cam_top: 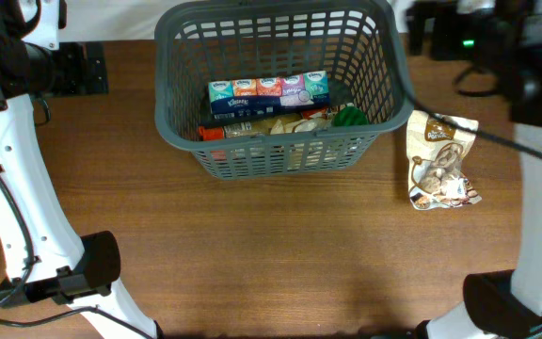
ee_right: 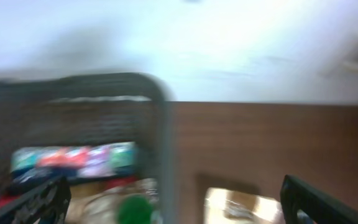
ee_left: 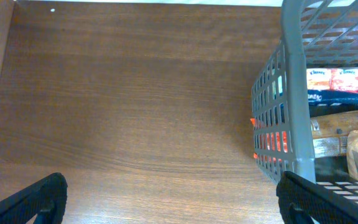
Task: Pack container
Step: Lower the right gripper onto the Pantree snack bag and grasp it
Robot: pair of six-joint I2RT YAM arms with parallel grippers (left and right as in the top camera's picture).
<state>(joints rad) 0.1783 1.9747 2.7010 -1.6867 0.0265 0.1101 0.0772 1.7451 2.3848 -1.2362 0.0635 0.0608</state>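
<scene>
The container, a dark grey slotted basket (cam_top: 177, 113), stands at the back middle of the table. It holds a row of tissue packs (cam_top: 269, 90), a green item (cam_top: 350, 117) and other packets. A tan snack bag (cam_top: 443, 160) lies on the table to its right. My left gripper (ee_left: 179, 205) is open and empty over bare table, left of the basket wall (ee_left: 272, 118). My right gripper (ee_right: 179, 205) is open and empty, above the basket's right rim (ee_right: 160, 124) and the snack bag (ee_right: 241, 205). The right wrist view is blurred.
The left arm's base (cam_top: 92, 268) and the right arm's base (cam_top: 506, 301) stand at the front corners. A white wall or cloth runs along the table's back edge (ee_left: 166, 2). Cables (cam_top: 497, 137) hang near the right arm.
</scene>
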